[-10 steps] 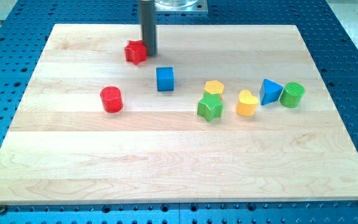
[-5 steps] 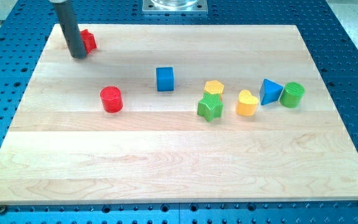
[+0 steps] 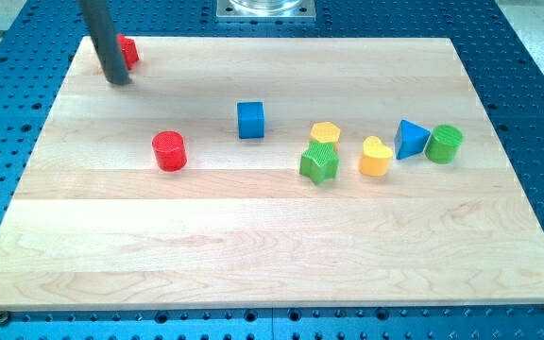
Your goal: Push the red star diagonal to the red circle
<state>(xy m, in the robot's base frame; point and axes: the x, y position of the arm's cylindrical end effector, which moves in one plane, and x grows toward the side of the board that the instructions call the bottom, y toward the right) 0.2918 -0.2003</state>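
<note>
my tip [image 3: 119,81] sits right against the red star [image 3: 127,51] near the surface's [image 3: 253,236] top-left corner, red circle [image 3: 169,151] well apart, no tool jaws to judge

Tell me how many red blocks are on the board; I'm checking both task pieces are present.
2. The red star block sits near the board's top-left corner, partly hidden behind my tip. The red cylinder block stands left of centre.

My tip [image 3: 118,80] rests low at the view's top left; rod leans slightly leftward.
</note>
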